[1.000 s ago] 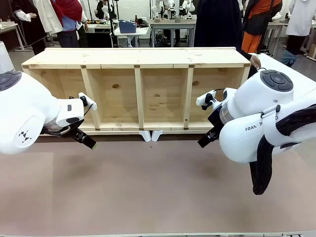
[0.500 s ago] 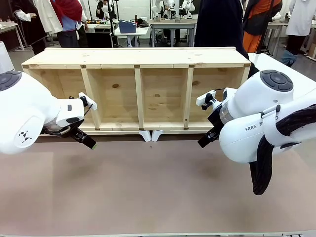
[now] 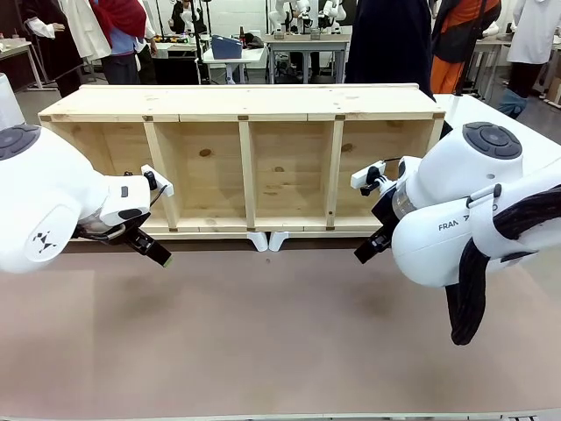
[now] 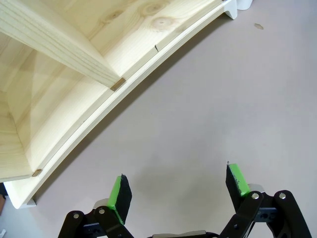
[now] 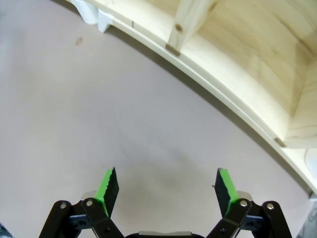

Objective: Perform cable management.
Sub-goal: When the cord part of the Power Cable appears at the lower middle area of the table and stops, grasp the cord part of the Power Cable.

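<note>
I found the left fingers (image 4: 120, 196) apart and holding nothing, poised over the worktop (image 3: 280, 342) just in front of the wooden shelf (image 3: 245, 103). The right fingers (image 5: 225, 187) were likewise apart and empty, near the shelf's other end. I could not tell where the cable lay, so I could judge neither its long axis nor which arm was nearer.

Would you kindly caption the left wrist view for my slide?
Left gripper, jaws open and empty, above the table beside the wooden shelf.
</note>
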Motion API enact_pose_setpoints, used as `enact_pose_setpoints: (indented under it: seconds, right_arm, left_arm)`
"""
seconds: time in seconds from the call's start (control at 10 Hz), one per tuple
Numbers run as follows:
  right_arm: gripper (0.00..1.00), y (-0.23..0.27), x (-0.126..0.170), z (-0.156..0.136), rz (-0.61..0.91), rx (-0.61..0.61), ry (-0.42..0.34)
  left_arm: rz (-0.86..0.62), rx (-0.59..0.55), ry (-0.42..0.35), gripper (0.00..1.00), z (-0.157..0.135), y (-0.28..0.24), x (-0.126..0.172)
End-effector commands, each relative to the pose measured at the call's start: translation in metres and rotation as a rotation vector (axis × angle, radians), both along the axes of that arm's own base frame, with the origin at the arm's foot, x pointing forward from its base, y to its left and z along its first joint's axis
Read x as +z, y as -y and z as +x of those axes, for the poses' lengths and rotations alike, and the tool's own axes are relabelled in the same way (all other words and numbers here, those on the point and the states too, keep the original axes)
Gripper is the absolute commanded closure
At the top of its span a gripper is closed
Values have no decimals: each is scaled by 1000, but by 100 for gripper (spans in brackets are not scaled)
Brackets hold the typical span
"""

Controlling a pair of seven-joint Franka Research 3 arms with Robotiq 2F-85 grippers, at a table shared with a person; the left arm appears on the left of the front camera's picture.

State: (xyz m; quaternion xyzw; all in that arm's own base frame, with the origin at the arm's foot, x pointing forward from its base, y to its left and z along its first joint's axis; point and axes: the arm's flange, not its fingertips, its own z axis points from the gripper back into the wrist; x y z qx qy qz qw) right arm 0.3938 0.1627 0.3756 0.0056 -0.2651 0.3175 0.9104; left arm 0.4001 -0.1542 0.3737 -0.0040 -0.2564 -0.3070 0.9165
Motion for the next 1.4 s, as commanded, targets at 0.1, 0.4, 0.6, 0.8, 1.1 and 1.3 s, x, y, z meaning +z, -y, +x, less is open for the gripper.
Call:
enact_pose_setpoints:
  seconds: [0.1, 0.4, 0.6, 0.8, 1.1, 1.3]
  right_arm:
    - [0, 14, 26, -33, -16, -25, -11]
    - [0, 30, 51, -63, -20, -35, 11]
    - [0, 48, 67, -85, -21, -58, 42]
    - [0, 69, 84, -108, 6, -94, 100]
    - [0, 105, 99, -150, 61, -150, 179]
    - [0, 119, 104, -171, 80, -179, 202]
  left_arm:
    - [19, -45, -10, 0, -35, -7, 19]
    - [23, -39, 27, 0, -73, -21, 42]
    - [8, -32, 91, 0, -103, -39, 62]
    - [-26, -40, 177, 0, -134, -58, 84]
    - [-63, -45, 256, 0, -177, -82, 97]
    - [-58, 1, 291, 0, -203, -97, 104]
